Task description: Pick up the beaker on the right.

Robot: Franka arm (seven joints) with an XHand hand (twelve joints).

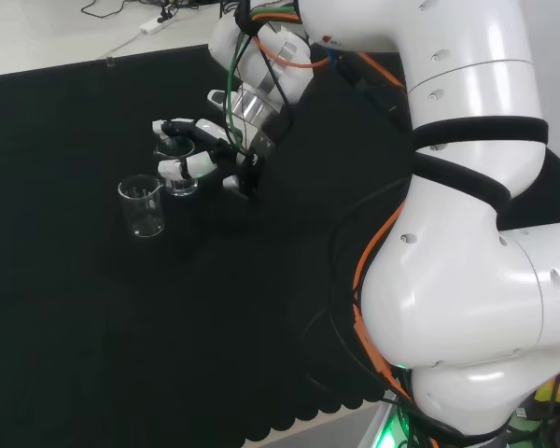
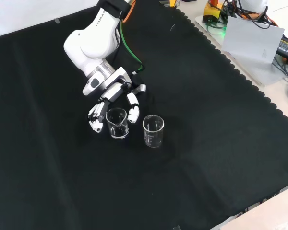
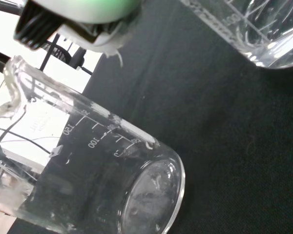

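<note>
Clear glass is what both vessels are made of: 2 beakers are counted on the black cloth point(image 2: 221, 143), and both are seen upright and empty. In the front view, 1 beaker point(image 2: 117, 123) stands between the fingers and thumb of the hand point(image 2: 113, 103), and the second beaker point(image 2: 153, 131) stands just beside it to the right, apart from the hand. In the head view the same pair is seen one behind the other: the beaker by the hand point(image 1: 178, 177) lies farther off, and the second beaker point(image 1: 142, 206) is placed nearer and slightly left of it. The hand point(image 1: 201, 149) is shown spread, its fingers point(image 2: 96, 120) on the left of the beaker and its thumb point(image 2: 133, 111) on the right in the front view, cupped around the glass; whether they touch it cannot be told. In the wrist view the nearer beaker point(image 3: 97, 185) is seen close, with printed graduation marks, and the second beaker's base point(image 3: 254, 29) appears beyond it. 1 white arm point(image 1: 467, 215) is counted.
</note>
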